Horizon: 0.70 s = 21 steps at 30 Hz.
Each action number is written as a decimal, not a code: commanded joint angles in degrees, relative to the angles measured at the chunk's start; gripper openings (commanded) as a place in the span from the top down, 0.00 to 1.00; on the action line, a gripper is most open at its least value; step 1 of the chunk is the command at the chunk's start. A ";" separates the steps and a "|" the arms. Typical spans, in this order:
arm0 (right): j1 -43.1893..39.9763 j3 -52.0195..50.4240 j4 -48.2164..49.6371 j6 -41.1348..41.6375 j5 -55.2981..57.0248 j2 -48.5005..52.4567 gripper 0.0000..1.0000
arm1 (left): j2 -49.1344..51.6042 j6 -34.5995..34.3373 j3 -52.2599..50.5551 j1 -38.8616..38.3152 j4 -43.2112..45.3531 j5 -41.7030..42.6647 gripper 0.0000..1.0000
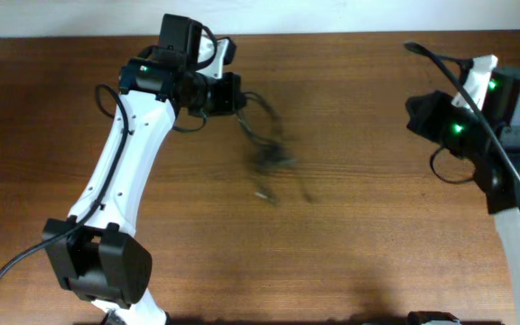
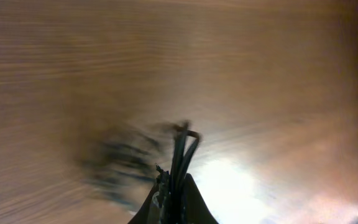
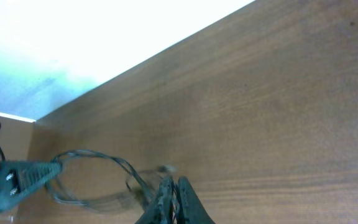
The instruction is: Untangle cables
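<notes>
Hanging in a blurred bunch over the middle of the wooden table, the cables run up to the left gripper, clamped on several cords nearer the far edge. By the right edge, the right gripper is closed, holding nothing.

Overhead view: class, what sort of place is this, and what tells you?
Probably a robotics test bench: a left arm and right arm stand at a wooden table, and thin black cables trail, blurred, from the left one.
</notes>
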 commanded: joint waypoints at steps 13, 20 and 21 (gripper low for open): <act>9.03 0.74 -1.64 -2.64 -19.74 13.42 0.48 | -1.33 -7.30 8.92 -0.76 0.76 10.99 1.00; 14.84 0.74 4.09 0.33 -17.18 21.22 0.33 | -1.33 -9.97 9.99 -1.55 4.07 17.14 1.00; 14.84 0.74 4.09 0.31 -16.87 21.44 0.31 | -1.33 -11.39 10.19 -1.55 5.38 18.97 1.00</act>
